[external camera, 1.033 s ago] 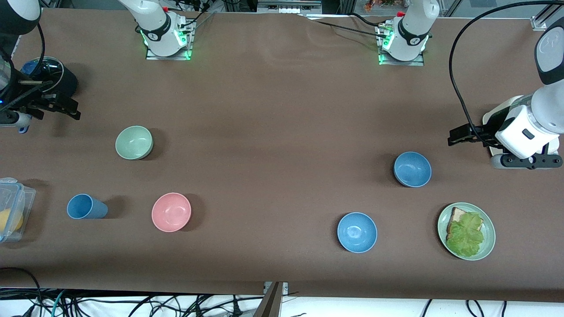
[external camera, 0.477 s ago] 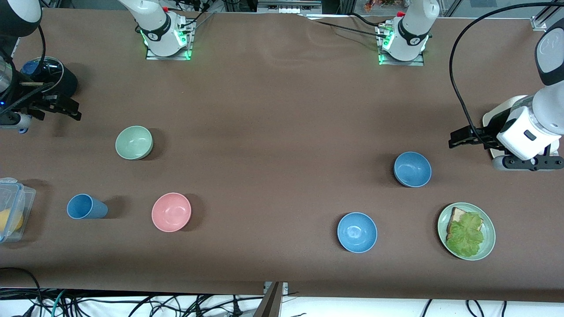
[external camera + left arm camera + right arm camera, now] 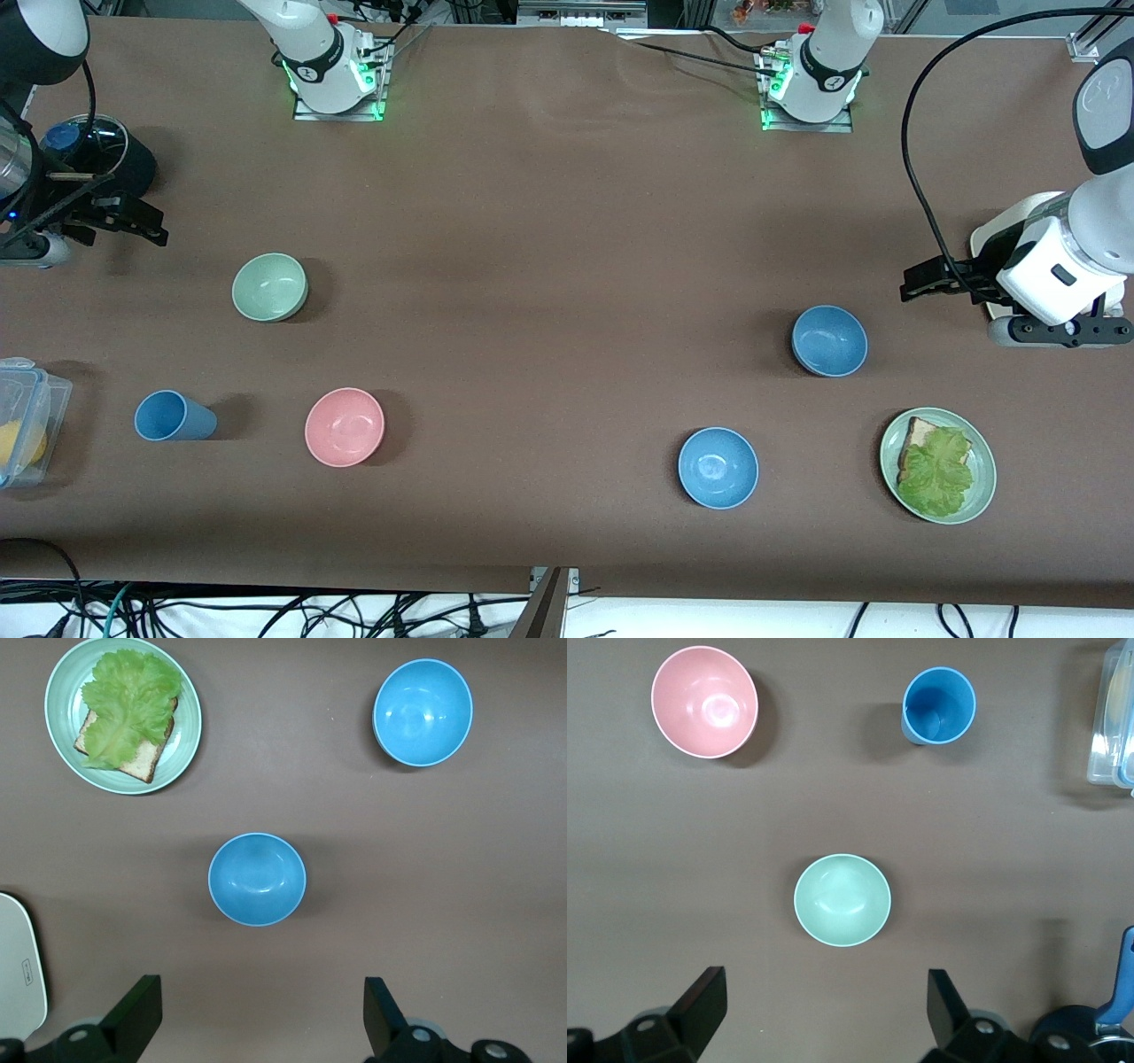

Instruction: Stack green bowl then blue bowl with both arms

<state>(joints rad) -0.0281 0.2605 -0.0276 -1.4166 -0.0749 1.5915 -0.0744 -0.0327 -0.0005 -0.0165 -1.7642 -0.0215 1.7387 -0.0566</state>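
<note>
The green bowl [image 3: 269, 286] stands alone on the brown table toward the right arm's end; it also shows in the right wrist view [image 3: 842, 900]. The muted blue bowl [image 3: 829, 340] stands toward the left arm's end and shows in the left wrist view [image 3: 257, 879]. My right gripper [image 3: 146, 221] is open and empty over bare table, apart from the green bowl; its jaws stand wide in the right wrist view [image 3: 827, 988]. My left gripper [image 3: 921, 279] is open and empty over bare table, apart from the blue bowl, with its jaws wide in the left wrist view [image 3: 261, 992].
A brighter blue bowl [image 3: 718, 467] and a green plate [image 3: 982, 496] with toast and lettuce lie nearer the camera. A pink bowl [image 3: 345, 426], blue cup [image 3: 173, 416] and clear box [image 3: 22, 421] lie near the green bowl. A dark pot [image 3: 106, 159] and a white object [image 3: 1001, 226] sit at the table's ends.
Both grippers have shifted only slightly. No bowl has moved.
</note>
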